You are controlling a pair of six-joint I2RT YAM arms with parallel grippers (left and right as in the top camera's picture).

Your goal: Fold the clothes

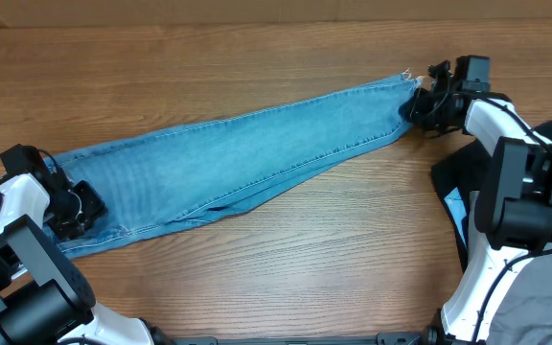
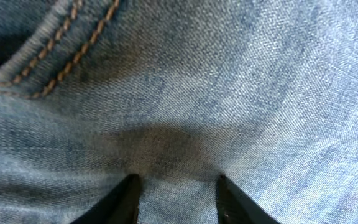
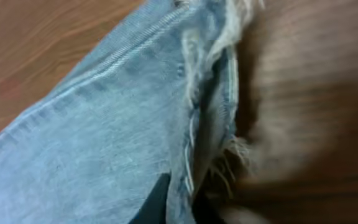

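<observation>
The light-blue jeans lie stretched in a long diagonal across the wooden table, waist end at lower left, frayed ankle hems at upper right. My left gripper sits on the waist end. In the left wrist view its fingertips are part open over the denim with no bunch of cloth between them, next to orange double stitching. At the ankle end, my right gripper is shut on the frayed hem. Its dark finger presses the jeans' edge.
A black garment lies at the right edge of the table beside the right arm's base. A grey garment shows at the lower right corner.
</observation>
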